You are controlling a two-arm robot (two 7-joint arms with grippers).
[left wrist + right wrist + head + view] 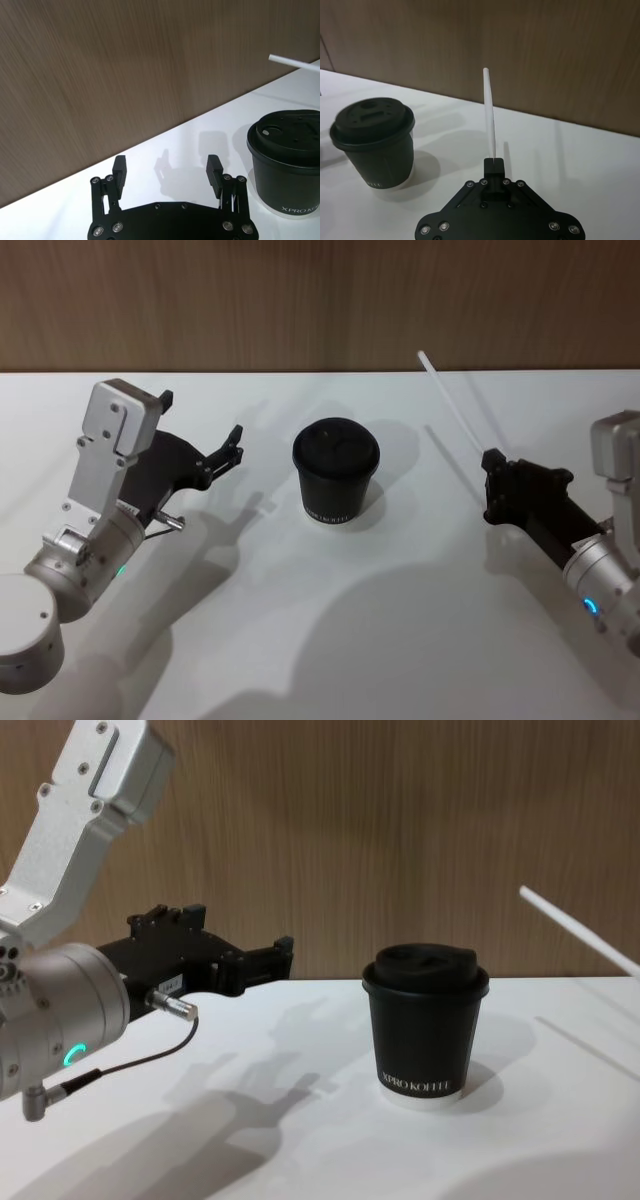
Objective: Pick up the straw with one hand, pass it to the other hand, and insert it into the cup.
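The black lidded cup (335, 475) stands upright in the middle of the white table (330, 640). To its right, my right gripper (490, 466) is shut on the lower end of the thin white straw (450, 405), which slants up and away toward the back wall. The right wrist view has the straw (490, 110) rising from the closed right gripper (494, 162), with the cup (372, 142) off to one side. My left gripper (228, 454) hovers open and holding nothing left of the cup. Its fingers (119, 171) stand wide apart, the cup (290, 165) beside them.
A wood-panelled wall (320, 300) runs along the table's back edge. In the chest view the left gripper (268, 960) points toward the cup (425, 1020), and the straw (580, 935) enters from the right edge above the table.
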